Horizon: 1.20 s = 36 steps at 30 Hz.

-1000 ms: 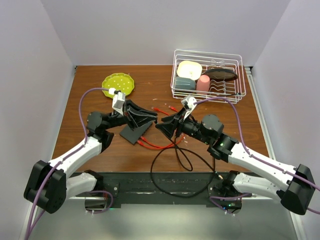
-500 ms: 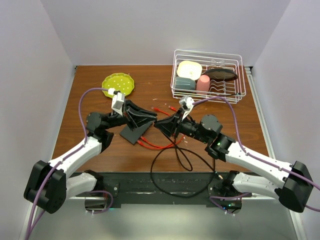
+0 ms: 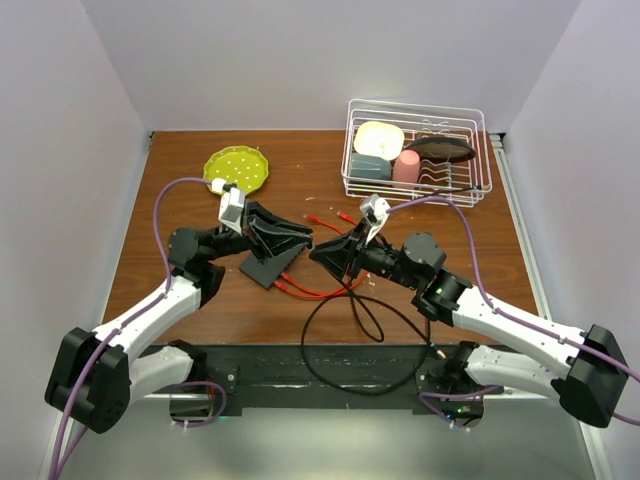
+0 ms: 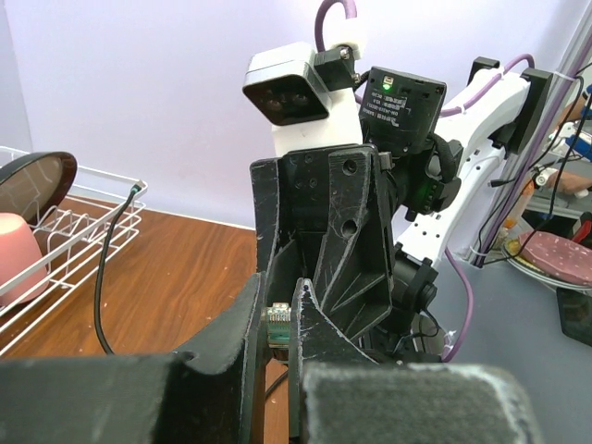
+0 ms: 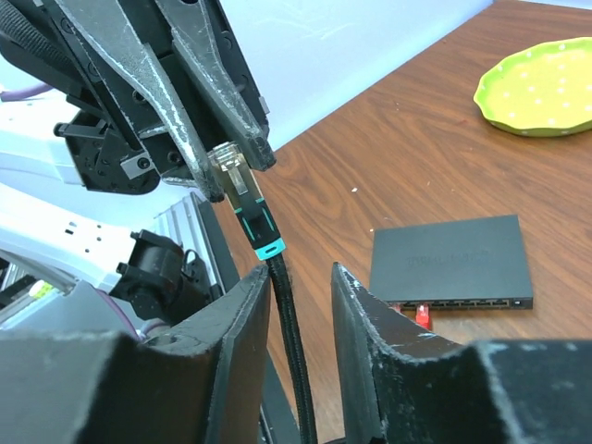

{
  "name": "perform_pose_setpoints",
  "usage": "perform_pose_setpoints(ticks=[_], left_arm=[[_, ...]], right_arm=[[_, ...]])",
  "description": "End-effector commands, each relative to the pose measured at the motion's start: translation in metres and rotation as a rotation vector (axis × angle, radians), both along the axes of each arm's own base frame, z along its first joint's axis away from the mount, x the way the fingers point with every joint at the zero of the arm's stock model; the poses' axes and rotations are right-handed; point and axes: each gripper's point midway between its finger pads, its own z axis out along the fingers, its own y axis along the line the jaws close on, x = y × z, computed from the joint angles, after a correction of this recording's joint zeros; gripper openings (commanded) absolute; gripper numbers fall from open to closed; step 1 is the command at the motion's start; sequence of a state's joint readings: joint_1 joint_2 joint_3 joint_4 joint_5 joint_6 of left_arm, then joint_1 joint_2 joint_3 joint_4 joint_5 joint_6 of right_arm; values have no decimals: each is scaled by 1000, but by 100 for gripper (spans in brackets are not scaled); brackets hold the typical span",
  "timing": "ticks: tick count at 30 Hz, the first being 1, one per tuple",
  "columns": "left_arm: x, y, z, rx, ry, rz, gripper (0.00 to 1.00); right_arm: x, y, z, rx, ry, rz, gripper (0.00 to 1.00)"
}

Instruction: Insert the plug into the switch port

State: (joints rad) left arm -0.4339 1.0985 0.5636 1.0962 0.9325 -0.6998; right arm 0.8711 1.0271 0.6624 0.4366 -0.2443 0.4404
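The plug (image 5: 231, 173), clear with a teal collar, is pinched at its tip between my left gripper's fingers (image 5: 208, 88). The left wrist view shows the left gripper (image 4: 276, 298) shut on the plug (image 4: 275, 326). Its black braided cable (image 5: 291, 347) runs down between the spread fingers of my right gripper (image 5: 301, 282), lying against the left finger (image 5: 242, 319). Both grippers, left (image 3: 307, 236) and right (image 3: 320, 251), meet tip to tip above mid-table. The flat black switch (image 5: 451, 261) lies on the table, its row of ports (image 5: 467, 302) facing me, and two ports hold red plugs (image 5: 422, 314).
Red cables (image 3: 305, 291) run from the switch (image 3: 266, 267), and the black cable loops (image 3: 365, 330) toward the near edge. A yellow-green plate (image 3: 237, 167) sits at back left. A white wire dish rack (image 3: 480, 185) with cups and bowls stands at back right.
The right gripper's jaws have narrowed around the cable but still stand apart. The left arm has drawn slightly leftward, still holding the plug.
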Motion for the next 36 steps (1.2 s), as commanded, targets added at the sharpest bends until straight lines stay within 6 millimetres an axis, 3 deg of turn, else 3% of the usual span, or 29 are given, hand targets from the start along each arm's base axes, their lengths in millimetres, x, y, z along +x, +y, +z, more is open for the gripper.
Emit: perform_pose_setpoints(ticks=[1,8,17,20,28,31,32,35,36], left_arm=[[-5,4,12,-33,-50,7,0],[-6,2,10,-36,-41,-16,0],[-4,1,8,-34,-31,-23,0],[-3,0,5,-31,-27,-22,0],[2,-1,0,-3,-10,-4,3],[11,1,1,3,11,53,30],[14,2,3,1,14,76,57],[33,8,7,13,52,196,89],[37,12,9,19,50,236,92]], right_arm=[[2,-3,14,38,-31,-16,32],[0,1,21,71,-28,4,31],[-1,4,27,105,-21,21,21],[-1,5,30,122,-8,30,1],[1,3,35,139,0,20,0],[3,4,29,100,12,10,0],[5,4,28,88,4,5,0],[10,2,21,58,10,-24,0],[13,1,18,47,21,-43,0]])
